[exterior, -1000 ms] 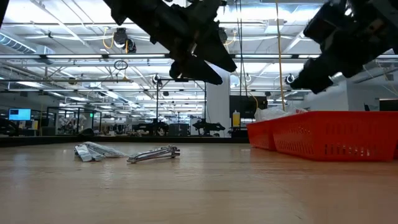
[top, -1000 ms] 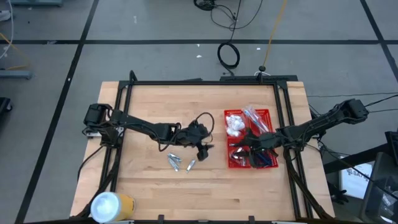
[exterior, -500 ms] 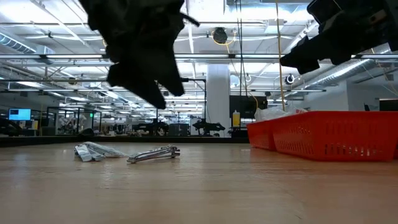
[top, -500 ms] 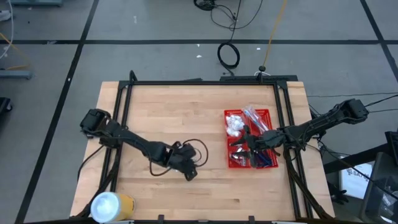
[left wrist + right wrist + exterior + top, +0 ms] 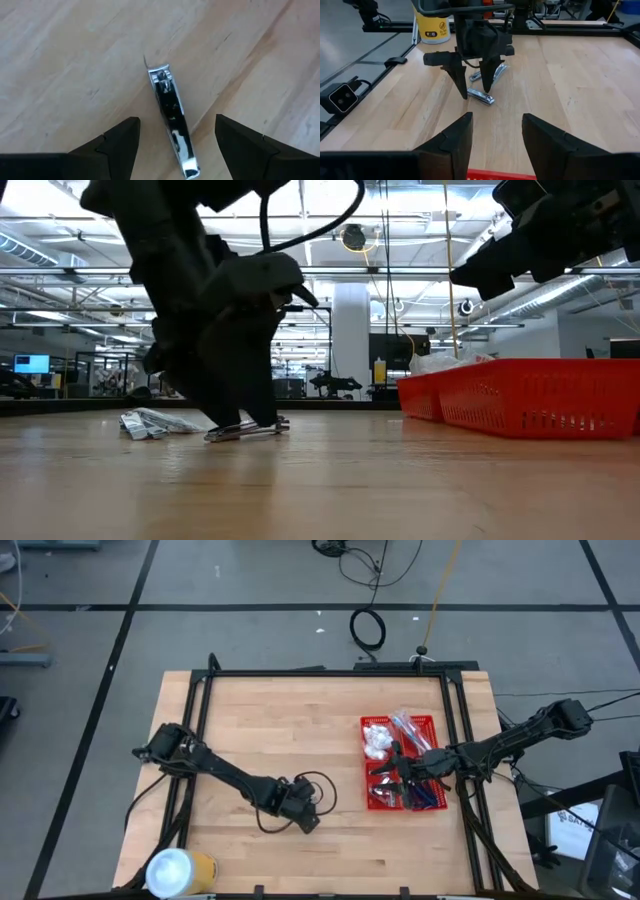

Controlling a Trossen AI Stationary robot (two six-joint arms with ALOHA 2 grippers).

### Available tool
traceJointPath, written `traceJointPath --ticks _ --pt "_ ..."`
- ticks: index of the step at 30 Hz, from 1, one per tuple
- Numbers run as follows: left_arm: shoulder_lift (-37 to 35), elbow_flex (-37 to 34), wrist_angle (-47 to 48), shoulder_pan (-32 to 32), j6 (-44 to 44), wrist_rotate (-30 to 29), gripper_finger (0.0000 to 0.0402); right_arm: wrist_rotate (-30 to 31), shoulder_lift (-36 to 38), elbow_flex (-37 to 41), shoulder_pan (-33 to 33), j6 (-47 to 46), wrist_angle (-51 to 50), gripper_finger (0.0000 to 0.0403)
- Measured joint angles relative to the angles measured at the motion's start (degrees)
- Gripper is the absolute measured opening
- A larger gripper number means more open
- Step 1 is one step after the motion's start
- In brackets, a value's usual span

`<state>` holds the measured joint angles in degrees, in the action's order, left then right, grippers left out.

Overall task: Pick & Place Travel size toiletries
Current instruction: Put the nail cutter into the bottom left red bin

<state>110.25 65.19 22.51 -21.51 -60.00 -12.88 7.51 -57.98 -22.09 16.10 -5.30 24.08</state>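
A pale wooden table (image 5: 300, 720) stands in a wide hall with ceiling lights; on it lies a shiny silver nail clipper (image 5: 172, 120), long and flat with a lever on top, beside a few more nail clippers. The left gripper (image 5: 175, 145) is down at the table with its fingers apart on either side of the clipper, not clamped. The right gripper (image 5: 495, 135) hangs over the red basket (image 5: 400, 770), fingers apart and empty; the yellow tub's (image 5: 434, 22) label is unreadable.

Wooden table (image 5: 300, 710) — basket (image 5: 432, 722), clippers (image 5: 172, 117), tub (image 5: 178, 870)
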Motion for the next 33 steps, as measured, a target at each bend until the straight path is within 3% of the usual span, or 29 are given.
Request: traceJointPath --ticks 11,15,22,26,33 --pt "1.6 0.3 7.7 -0.2 -6.5 4.2 0.0247 0.1 0.0 0.0 0.0 0.2 -0.1 0.0153" --pt "1.6 0.3 9.6 0.0 -6.9 4.1 0.0201 0.2 0.0 0.0 0.0 0.4 -0.3 0.0150" --pt "1.6 0.0 8.0 1.4 -3.5 2.8 0.0079 0.2 0.0 0.0 0.0 0.4 -0.4 0.0148" --pt "1.9 0.0 6.7 2.0 -1.0 -1.4 0.0018 0.2 0.0 0.0 0.0 0.8 -0.4 0.0146" --pt "1.9 -0.1 5.9 3.3 4.1 -6.6 0.0032 0.3 0.0 0.0 0.0 1.5 -0.4 0.0143"
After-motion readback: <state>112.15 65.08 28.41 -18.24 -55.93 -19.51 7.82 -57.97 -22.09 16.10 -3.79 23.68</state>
